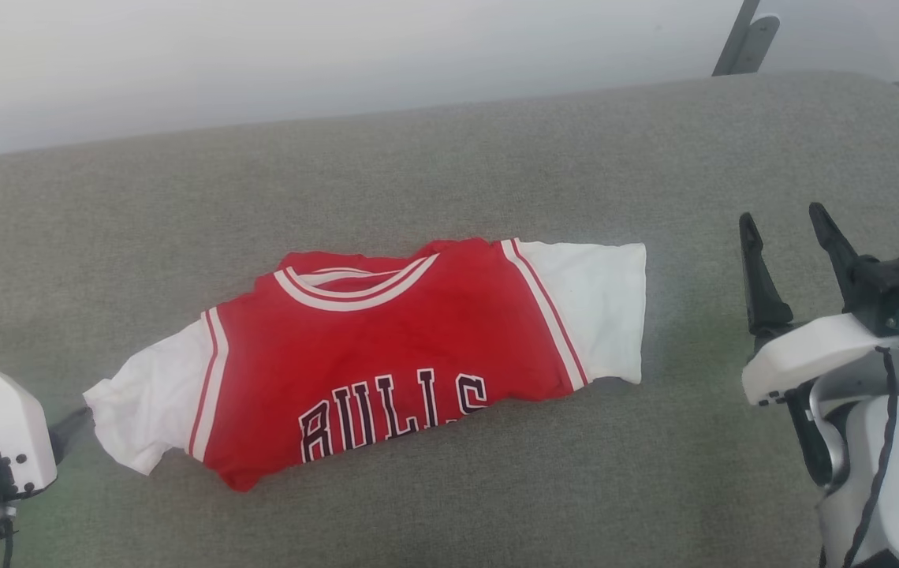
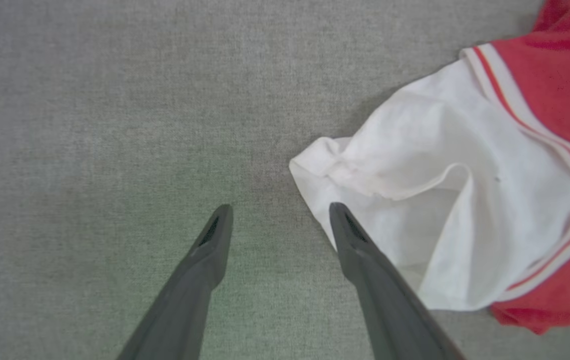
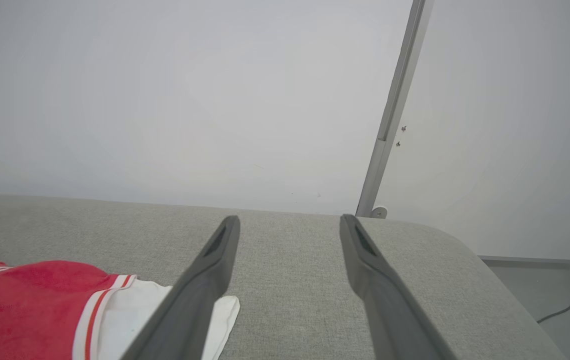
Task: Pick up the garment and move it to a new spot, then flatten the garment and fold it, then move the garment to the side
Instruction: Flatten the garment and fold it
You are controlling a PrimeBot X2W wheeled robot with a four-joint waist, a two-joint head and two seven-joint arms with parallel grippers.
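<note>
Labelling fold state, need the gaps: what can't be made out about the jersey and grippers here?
- Left wrist view: it is unclear whether the left gripper touches the left sleeve. The right edge cuts off the garment.
- Head view: the garment's lower part is tucked under, and the fold hides the bottom of the lettering.
- Right wrist view: the right gripper covers part of the right sleeve with its own finger. The left and bottom edges cut off the garment.
</note>
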